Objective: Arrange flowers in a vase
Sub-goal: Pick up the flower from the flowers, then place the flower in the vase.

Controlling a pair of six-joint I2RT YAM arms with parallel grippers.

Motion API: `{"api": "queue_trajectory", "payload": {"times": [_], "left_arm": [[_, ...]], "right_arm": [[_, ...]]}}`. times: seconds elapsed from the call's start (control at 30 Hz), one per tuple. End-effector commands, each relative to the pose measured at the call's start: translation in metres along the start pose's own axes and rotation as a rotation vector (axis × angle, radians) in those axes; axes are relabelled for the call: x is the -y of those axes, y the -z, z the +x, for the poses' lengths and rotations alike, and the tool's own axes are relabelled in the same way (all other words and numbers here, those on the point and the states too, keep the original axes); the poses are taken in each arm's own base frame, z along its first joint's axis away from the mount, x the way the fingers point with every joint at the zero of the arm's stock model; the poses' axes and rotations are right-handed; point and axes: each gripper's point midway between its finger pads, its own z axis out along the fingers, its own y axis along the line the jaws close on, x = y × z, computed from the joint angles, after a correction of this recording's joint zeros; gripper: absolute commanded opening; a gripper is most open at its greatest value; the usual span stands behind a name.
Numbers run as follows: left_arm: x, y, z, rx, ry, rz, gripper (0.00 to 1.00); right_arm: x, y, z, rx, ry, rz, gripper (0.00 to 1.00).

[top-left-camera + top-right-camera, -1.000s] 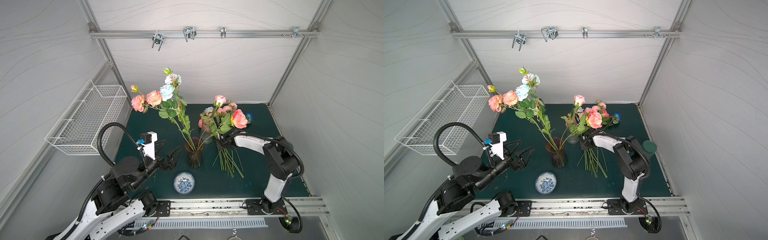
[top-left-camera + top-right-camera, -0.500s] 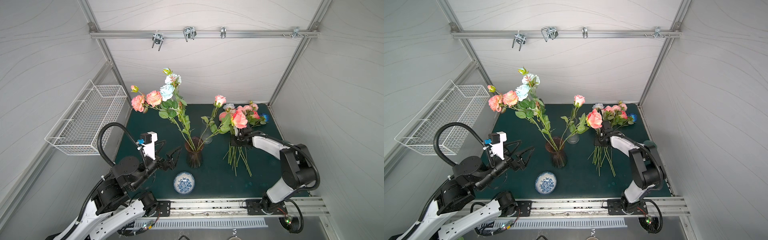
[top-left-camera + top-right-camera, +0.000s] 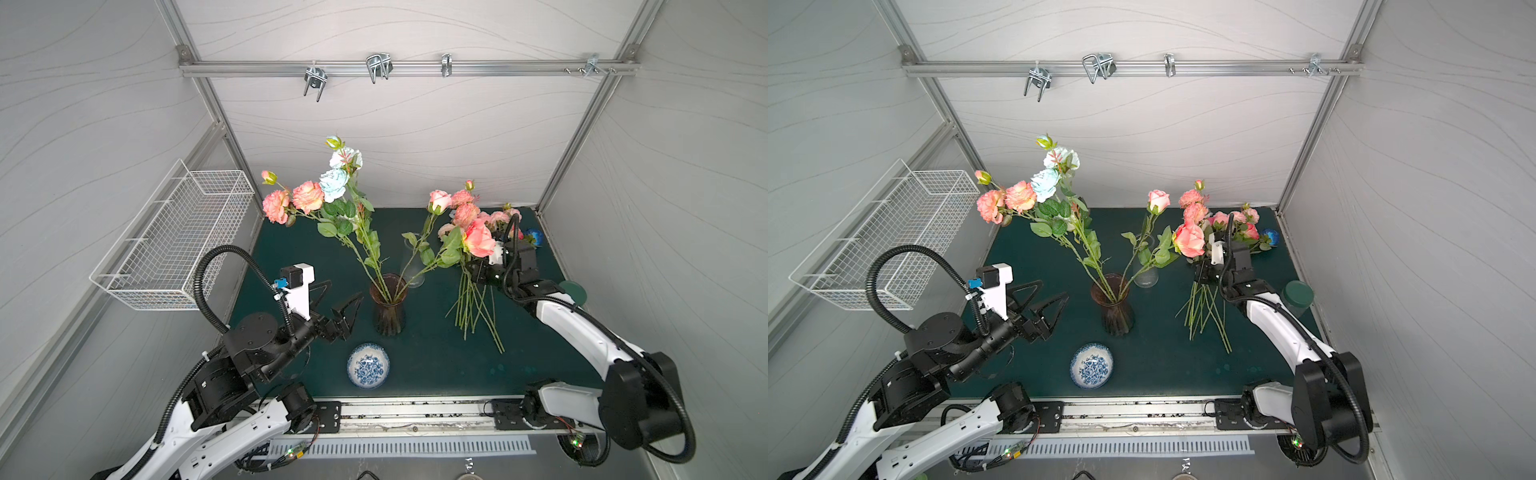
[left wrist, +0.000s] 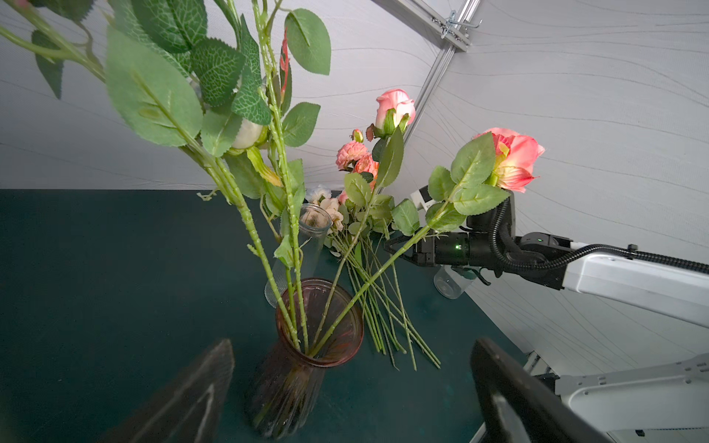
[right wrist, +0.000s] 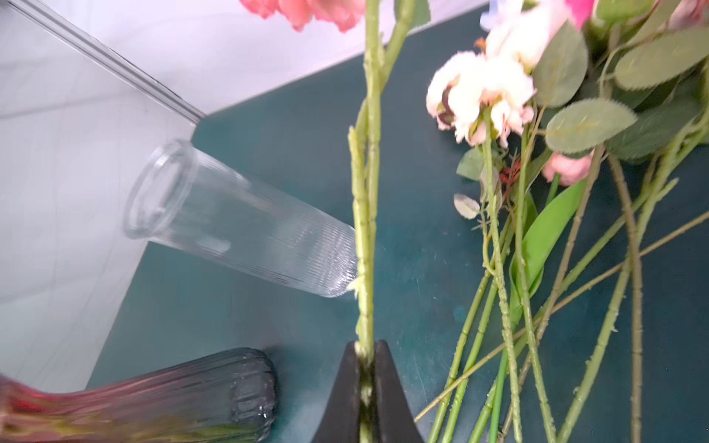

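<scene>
Right claw [image 5: 367, 358] is pinched shut on the green stem of a coral rose [image 3: 478, 243]. The stem's lower end is outside the dark ribbed vase [image 3: 388, 307] at mid-desk [image 3: 436, 370], and the head sits up above the right claw. Left claw [image 3: 345, 289] is spread wide and empty, just beside the vase. Placed flowers [image 3: 309, 197] stand in the vase, and loose flowers [image 3: 478, 311] lie heaped on the desk beneath the right claw.

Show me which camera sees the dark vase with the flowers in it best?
The left wrist view: the dark ribbed vase is close, with its open mouth and the flower stems inside plain to see. Both top views show it whole but small, from above. The right wrist view catches only part of it, blurred.
</scene>
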Motion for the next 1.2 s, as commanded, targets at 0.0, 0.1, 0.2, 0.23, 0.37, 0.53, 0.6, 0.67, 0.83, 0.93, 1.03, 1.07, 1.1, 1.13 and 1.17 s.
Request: {"api": "queue_trajectory", "payload": {"times": [0.0,0.1,0.2,0.23,0.37,0.53,0.6,0.67,0.83,0.93,1.03,1.07,1.1,1.13,1.17], "left_arm": [[0.007,0.012,-0.022,0.064,0.014,0.028,0.98],[0.008,0.016,-0.027,0.074,0.011,0.032,0.98],[0.01,0.02,-0.031,0.085,0.006,0.044,0.98],[0.011,0.021,-0.033,0.087,0.003,0.046,0.98],[0.014,0.026,-0.04,0.102,-0.003,0.058,0.98],[0.015,0.03,-0.045,0.111,-0.003,0.062,0.98],[0.015,0.031,-0.045,0.112,-0.001,0.063,0.98],[0.015,0.031,-0.045,0.112,0.0,0.064,0.98],[0.013,0.032,-0.046,0.116,0.001,0.051,0.98],[0.009,0.034,-0.047,0.122,0.001,0.036,0.98],[0.006,0.04,-0.051,0.135,0.0,0.021,0.98],[0.006,0.042,-0.053,0.138,-0.004,0.016,0.98],[0.005,0.044,-0.053,0.139,-0.005,0.012,0.98],[0.003,0.045,-0.054,0.143,-0.003,0.006,0.98],[0.002,0.047,-0.053,0.144,0.0,0.006,0.98]], "right_arm": [[-0.008,0.035,-0.042,0.154,0.017,0.032,0.0],[-0.021,0.075,-0.071,0.278,0.047,0.044,0.0],[-0.042,0.118,-0.095,0.395,0.086,0.022,0.0],[-0.05,0.132,-0.102,0.432,0.098,0.008,0.0],[-0.09,0.195,-0.128,0.581,0.183,-0.077,0.0],[-0.143,0.264,-0.149,0.697,0.296,-0.215,0.0],[-0.167,0.287,-0.154,0.713,0.333,-0.295,0.0],[-0.191,0.306,-0.158,0.713,0.365,-0.382,0.0],[-0.245,0.331,-0.164,0.661,0.358,-0.68,0.0],[-0.272,0.321,-0.158,0.62,0.356,-0.798,0.0],[-0.318,0.292,-0.128,0.569,0.484,-0.839,0.0],[-0.338,0.283,-0.114,0.562,0.539,-0.847,0.0],[-0.354,0.276,-0.103,0.568,0.589,-0.849,0.0],[-0.37,0.267,-0.092,0.577,0.628,-0.854,0.0],[-0.384,0.256,-0.084,0.586,0.653,-0.853,0.0]]}}
